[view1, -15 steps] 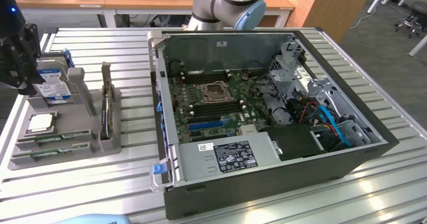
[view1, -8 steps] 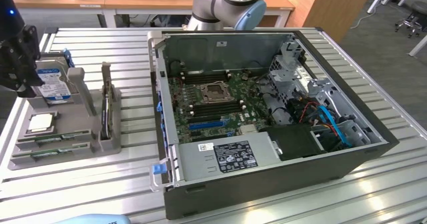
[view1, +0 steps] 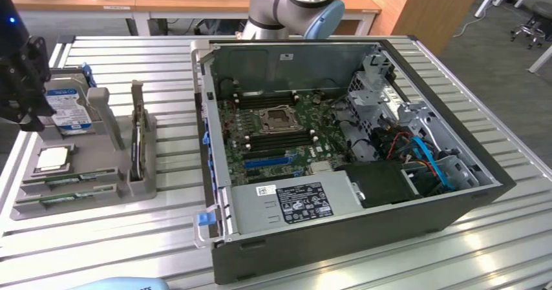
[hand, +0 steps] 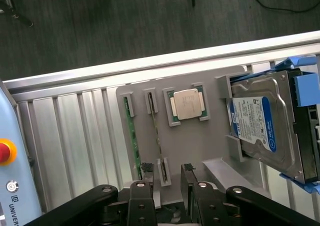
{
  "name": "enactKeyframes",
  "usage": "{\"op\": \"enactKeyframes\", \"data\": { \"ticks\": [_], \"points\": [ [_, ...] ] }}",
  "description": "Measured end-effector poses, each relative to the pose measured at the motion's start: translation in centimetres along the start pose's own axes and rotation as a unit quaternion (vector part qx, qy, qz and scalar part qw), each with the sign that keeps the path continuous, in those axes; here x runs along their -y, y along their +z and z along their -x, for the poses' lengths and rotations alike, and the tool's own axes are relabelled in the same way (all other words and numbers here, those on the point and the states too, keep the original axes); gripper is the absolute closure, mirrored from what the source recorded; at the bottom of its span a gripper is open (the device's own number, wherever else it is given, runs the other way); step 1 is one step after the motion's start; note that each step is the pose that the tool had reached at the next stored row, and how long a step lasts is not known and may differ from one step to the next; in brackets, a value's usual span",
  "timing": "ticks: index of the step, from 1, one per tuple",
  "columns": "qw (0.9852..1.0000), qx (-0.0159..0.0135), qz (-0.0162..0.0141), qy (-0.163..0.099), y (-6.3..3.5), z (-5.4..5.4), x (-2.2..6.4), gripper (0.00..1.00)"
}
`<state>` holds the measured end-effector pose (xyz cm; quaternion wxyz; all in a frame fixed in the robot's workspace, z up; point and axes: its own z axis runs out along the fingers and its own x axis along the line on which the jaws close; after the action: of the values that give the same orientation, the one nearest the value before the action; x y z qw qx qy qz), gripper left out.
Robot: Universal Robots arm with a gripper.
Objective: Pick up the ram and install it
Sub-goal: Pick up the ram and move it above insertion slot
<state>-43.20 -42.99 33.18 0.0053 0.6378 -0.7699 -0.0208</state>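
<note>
Here, ram [hand: 132, 138]: long, narrow green board in grey tray [hand: 200, 141].

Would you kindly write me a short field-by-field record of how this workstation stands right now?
tool: open, holding nothing, above the tray
tray: grey, on the slatted table, to the exterior view's left of the computer case
ram: green stick lying in its tray slot, not gripped
processor: in its tray pocket
hard drive: in the tray's holder, blue label showing
computer case: side open, motherboard exposed
</note>
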Motion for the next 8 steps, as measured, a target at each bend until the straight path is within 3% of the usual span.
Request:
{"op": "enactKeyframes", "data": {
  "ticks": [8],
  "points": [
    [1.0000, 0.0000, 0.0000, 0.000, -0.02, -0.75, 0.14, 0.65]
  ]
}}
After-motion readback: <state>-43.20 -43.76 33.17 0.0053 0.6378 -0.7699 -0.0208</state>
